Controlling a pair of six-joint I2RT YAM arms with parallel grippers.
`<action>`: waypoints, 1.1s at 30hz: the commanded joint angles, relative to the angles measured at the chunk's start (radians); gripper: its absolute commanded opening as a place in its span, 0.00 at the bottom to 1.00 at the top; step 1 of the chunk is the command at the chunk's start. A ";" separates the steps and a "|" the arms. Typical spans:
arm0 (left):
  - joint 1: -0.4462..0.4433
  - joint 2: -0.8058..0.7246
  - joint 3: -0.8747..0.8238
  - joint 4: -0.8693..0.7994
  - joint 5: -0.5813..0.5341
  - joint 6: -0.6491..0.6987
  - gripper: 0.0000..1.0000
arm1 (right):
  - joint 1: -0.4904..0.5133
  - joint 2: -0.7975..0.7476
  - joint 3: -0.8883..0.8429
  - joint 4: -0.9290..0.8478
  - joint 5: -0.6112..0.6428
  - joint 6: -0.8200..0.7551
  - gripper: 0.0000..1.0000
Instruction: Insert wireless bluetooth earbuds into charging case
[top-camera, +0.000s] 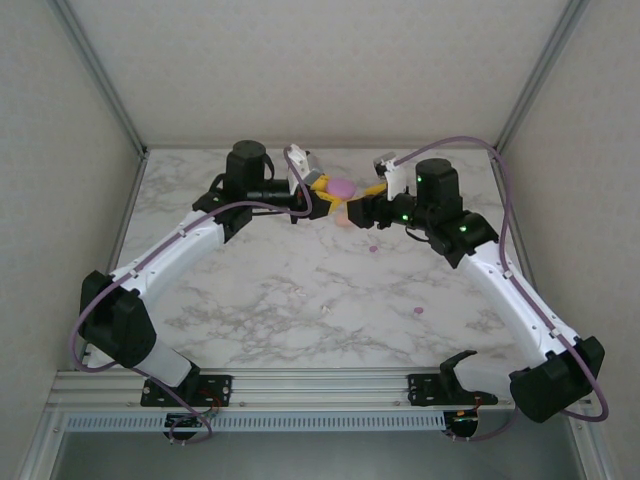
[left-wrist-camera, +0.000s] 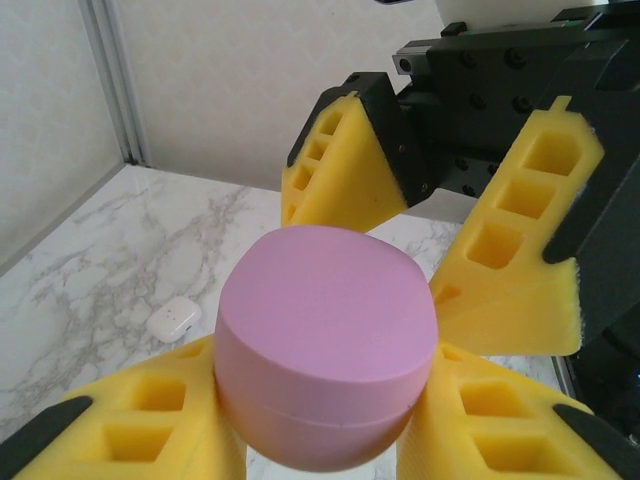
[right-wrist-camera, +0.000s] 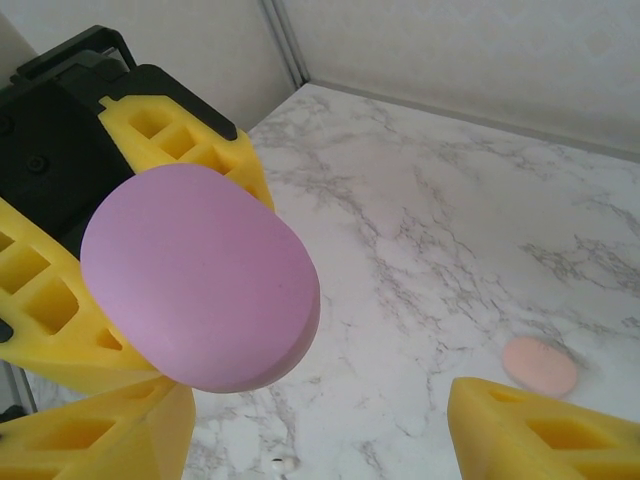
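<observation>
Pinching purple case (left-wrist-camera: 328, 340), left jaws; right jaws parted.

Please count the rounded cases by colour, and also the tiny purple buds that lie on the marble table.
Purple rounded plastic case: 1
White rounded case: 1
Peach rounded case: 1
Tiny purple pebble-like buds: 2
Total: 5

Marble-look tabletop (top-camera: 330, 290), white with grey veins, spreads across the middle. Pale textured walls (top-camera: 330, 70) close in at 9, 12 and 3 o'clock. 2 aluminium posts (top-camera: 100, 75) climb at 10 and 2 o'clock. A metal rail (top-camera: 320, 385) runs along 6 o'clock. The light is soft and even.
</observation>
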 joint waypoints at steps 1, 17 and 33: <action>-0.015 -0.016 0.029 -0.066 0.042 0.043 0.24 | -0.025 -0.034 -0.008 0.074 0.032 0.064 0.67; -0.018 -0.017 0.036 -0.071 0.051 0.048 0.24 | -0.072 0.032 0.041 0.043 0.026 0.215 0.70; -0.012 -0.048 -0.075 0.140 -0.065 -0.073 0.24 | -0.127 -0.027 0.146 -0.100 0.007 0.331 0.79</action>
